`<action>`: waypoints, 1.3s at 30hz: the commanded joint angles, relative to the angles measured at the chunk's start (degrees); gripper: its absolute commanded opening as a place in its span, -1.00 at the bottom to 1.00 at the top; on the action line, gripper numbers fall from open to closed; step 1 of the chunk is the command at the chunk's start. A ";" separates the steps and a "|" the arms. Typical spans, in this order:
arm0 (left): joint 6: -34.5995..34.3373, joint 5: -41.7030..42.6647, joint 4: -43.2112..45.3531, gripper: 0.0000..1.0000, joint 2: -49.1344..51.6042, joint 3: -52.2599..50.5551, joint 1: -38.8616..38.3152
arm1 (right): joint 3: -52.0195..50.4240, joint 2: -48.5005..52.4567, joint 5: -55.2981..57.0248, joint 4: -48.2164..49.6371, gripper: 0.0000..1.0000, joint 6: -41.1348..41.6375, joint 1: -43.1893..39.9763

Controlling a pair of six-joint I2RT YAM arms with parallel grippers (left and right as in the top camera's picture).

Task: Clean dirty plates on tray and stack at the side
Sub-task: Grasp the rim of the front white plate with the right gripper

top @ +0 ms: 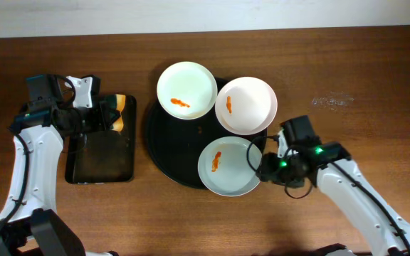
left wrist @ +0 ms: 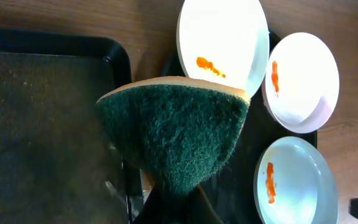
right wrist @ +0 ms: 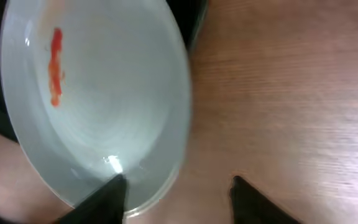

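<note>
Three white plates with orange smears sit on the round black tray (top: 164, 146): one at the back left (top: 186, 89), one at the back right (top: 245, 105), one at the front (top: 228, 167). My left gripper (top: 109, 114) is shut on a green and yellow sponge (left wrist: 179, 130) above the rectangular tray, left of the plates. My right gripper (top: 262, 165) is open and straddles the right rim of the front plate (right wrist: 98, 93), one finger over the plate, the other over the table.
A smaller rectangular black tray (top: 102, 153) lies left of the round tray. Bare wooden table (top: 361, 85) extends to the right and front.
</note>
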 commanded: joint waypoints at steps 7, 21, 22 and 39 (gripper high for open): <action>0.90 0.63 0.09 -1.00 -1.42 0.55 -0.17 | -5.97 -0.31 6.78 7.41 0.00 9.70 4.94; 0.92 0.61 -0.13 -0.99 -1.42 0.55 -0.17 | -9.11 -0.31 6.71 13.29 -0.21 15.43 4.87; 0.92 0.61 -0.11 -1.00 -1.42 0.55 -0.17 | -9.16 -0.31 6.71 13.44 -0.21 15.43 4.87; 0.92 -1.38 -0.07 -0.99 -1.42 0.55 -0.15 | -7.76 -0.79 4.22 14.03 -0.92 14.49 4.87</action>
